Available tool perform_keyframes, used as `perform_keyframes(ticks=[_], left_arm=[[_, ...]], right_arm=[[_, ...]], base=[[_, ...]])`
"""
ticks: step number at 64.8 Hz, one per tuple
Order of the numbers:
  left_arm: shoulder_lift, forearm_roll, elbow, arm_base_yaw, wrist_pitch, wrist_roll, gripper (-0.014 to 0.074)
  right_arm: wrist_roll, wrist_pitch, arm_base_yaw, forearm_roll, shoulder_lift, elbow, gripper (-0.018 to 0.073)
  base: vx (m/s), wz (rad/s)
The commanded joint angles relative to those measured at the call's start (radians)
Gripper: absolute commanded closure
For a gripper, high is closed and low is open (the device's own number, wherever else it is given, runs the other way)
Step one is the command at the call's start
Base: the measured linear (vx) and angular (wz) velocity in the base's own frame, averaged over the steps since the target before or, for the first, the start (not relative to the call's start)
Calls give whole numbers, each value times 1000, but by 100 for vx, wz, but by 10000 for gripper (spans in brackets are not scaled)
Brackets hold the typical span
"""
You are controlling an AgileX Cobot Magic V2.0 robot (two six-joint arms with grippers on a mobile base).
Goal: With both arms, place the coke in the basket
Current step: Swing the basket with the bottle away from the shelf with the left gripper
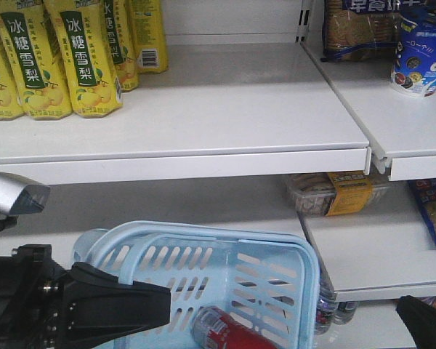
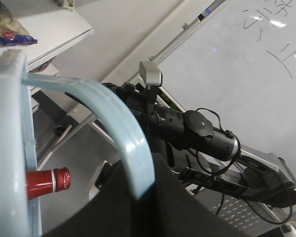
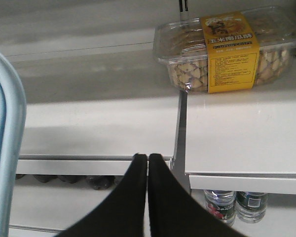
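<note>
The light blue basket hangs low in front of the shelves. The red coke lies on its side inside it. The left wrist view shows its red cap past the basket wall. My left gripper is shut on the basket's swing handle, which arches up out of the jaws. In the front view that gripper sits at the basket's left side. My right gripper is shut on nothing, to the right of the basket handle. Only its tip shows at the bottom right.
Yellow drink bottles stand on the upper shelf. A clear biscuit box with a yellow label lies on the middle shelf. Small bottles stand underneath. My right arm reaches across the left wrist view.
</note>
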Motion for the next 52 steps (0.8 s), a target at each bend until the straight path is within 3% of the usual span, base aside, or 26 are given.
perform_keyframes(ticks=[1,14,35,52], left_arm=[[-26,-131,-29,-3,13,11,604],[-64,-130,-29,-3,118,11,604],[-83,-149,-13,-3,61,11,604],[-99,-166,81,-3,146,11,604]], right_arm=[[-6,-14,-4,2,3,-26,564],[-6,-15,-4,2,3,-25,564],[-6,-15,-4,2,3,-25,564],[-6,-15,-4,2,3,-25,564]], base=[[0,0],[0,0],[0,0],[0,0]])
